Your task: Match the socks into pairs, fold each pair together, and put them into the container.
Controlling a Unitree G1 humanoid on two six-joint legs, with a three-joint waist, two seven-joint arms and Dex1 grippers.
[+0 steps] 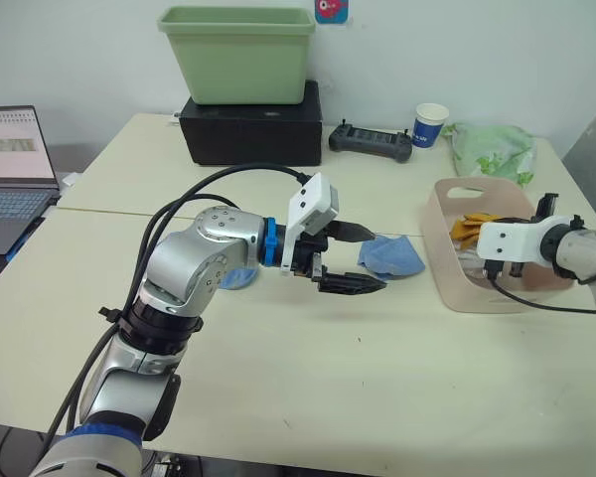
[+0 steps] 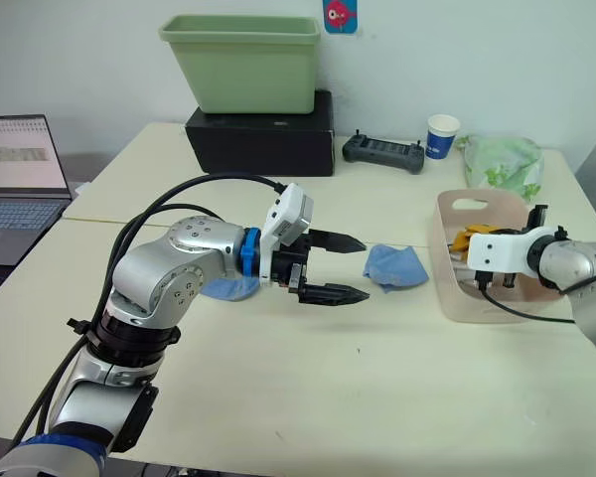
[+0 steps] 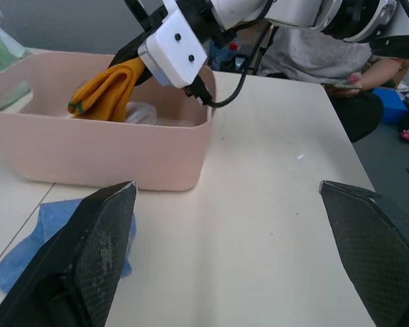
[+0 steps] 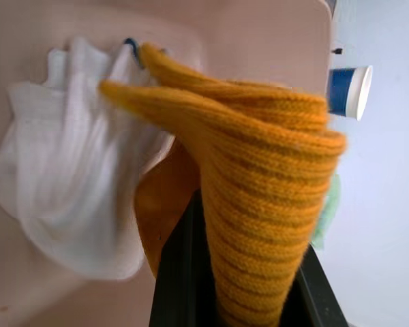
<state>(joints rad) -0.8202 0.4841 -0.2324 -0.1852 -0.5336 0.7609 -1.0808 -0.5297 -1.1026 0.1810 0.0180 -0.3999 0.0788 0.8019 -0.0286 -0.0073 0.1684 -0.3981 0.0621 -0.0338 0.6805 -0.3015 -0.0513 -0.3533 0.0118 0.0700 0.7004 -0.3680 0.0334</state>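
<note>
Over the pink container (image 1: 447, 260) at about 3 o'clock on the desk (image 1: 377, 378), the right pincer (image 4: 249, 286) grips the folded mustard-yellow socks (image 4: 259, 204), with the white socks (image 4: 68, 170) already lying inside beneath. The left pincer (image 2: 336, 266) hangs released at centre, fingers spread. One light blue sock (image 2: 395, 266) lies just beyond it toward 3 o'clock, the other (image 2: 226, 288) partly under its forearm. For the blue pair, the left arm looks nearer.
</note>
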